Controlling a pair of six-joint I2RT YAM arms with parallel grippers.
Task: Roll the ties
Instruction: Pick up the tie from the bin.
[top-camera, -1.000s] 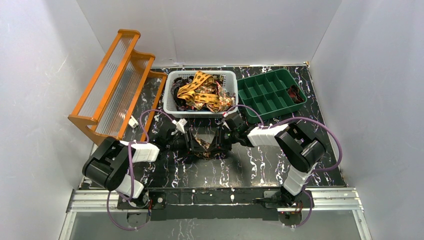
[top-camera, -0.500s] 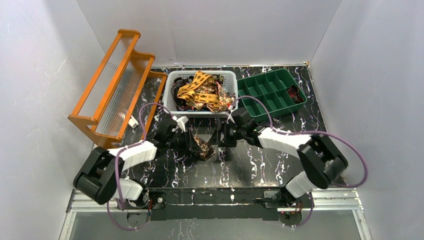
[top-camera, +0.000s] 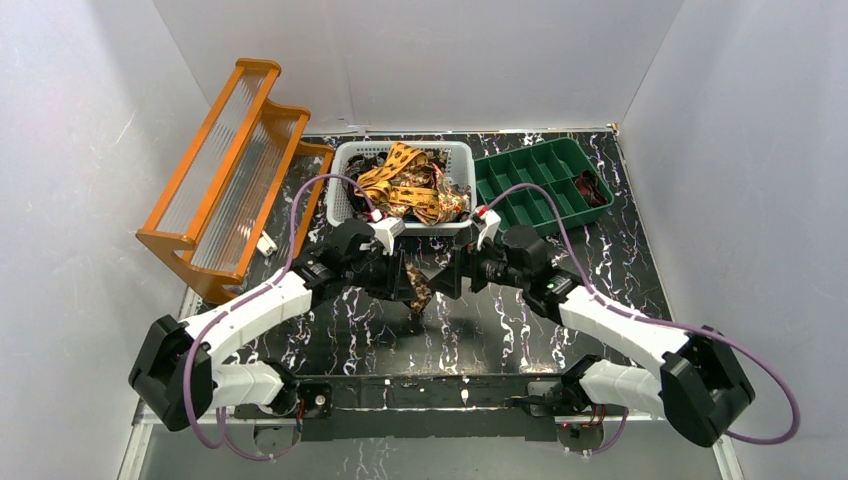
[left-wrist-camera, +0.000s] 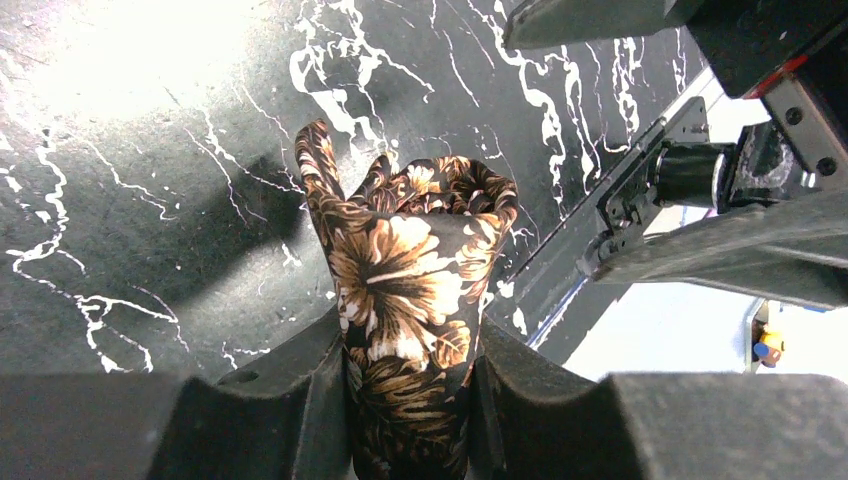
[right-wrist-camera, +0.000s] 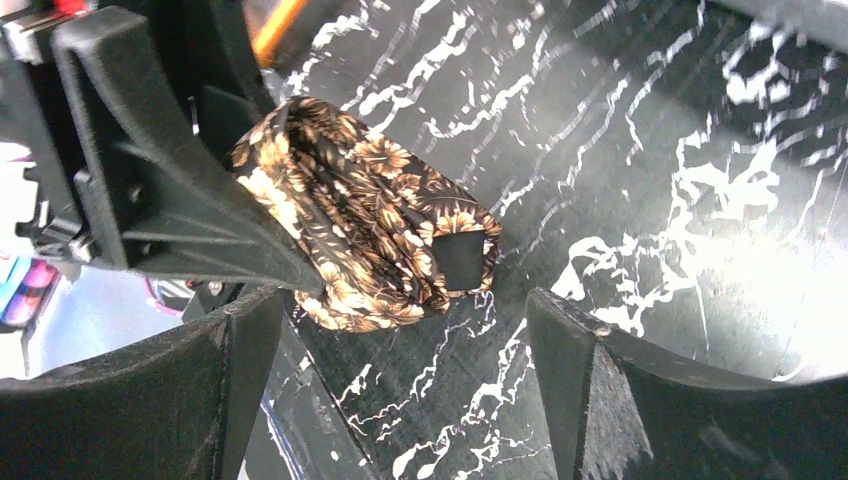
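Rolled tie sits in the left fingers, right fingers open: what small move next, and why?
Probably carry the rolled tie toward the green divided tray: it is already wound into a bundle, the left fingers pinch it, the right fingers stand open beside it, and the tray has bare compartments.

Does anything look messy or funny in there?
Yes. The ties in the white basket are one tangled heap. And the rolled tie pinched in the left end effector looks lopsided, with one loose end poking out beside it.
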